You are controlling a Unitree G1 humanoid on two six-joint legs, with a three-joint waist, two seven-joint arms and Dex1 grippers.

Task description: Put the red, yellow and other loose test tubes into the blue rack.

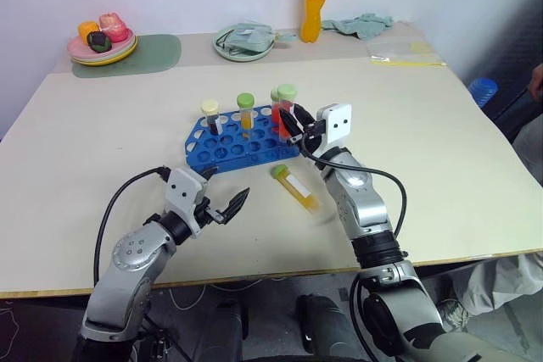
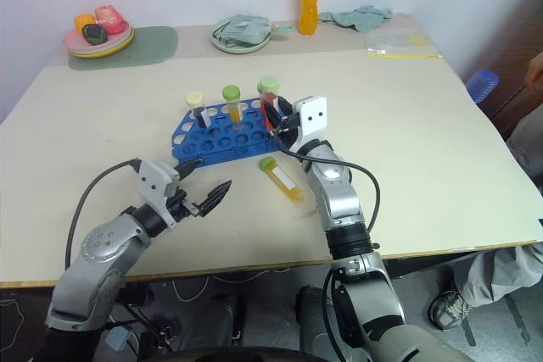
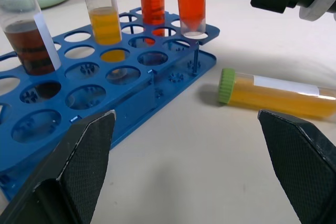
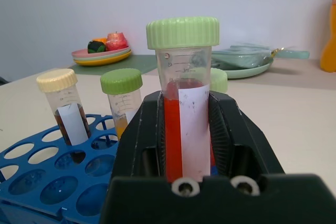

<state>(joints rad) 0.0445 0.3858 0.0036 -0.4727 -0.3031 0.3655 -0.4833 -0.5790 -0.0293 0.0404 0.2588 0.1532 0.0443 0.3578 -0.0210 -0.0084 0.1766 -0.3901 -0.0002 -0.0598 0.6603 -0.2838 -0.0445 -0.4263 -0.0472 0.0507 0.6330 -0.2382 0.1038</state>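
Observation:
The blue rack [image 1: 229,146] lies mid-table. A dark tube with a cream cap [image 1: 209,112], a yellow tube with a green cap [image 1: 245,108] and a red tube [image 3: 153,3] stand in it. My right gripper [image 1: 291,125] is shut on a red test tube with a green cap [image 4: 184,124], held upright with its tip at a corner hole of the rack [image 3: 193,31]. A yellow test tube with a green cap [image 1: 297,186] lies loose on the table in front of the rack. My left gripper [image 1: 227,188] hovers open and empty near the rack's front left.
Along the back are a stack of plates with toy food [image 1: 102,40] on a green mat, a green dish [image 1: 244,41], an orange drink bottle [image 1: 315,2], a cloth [image 1: 365,25] and a plastic bag [image 1: 405,55]. A round blue object [image 1: 482,89] and a person are at the right edge.

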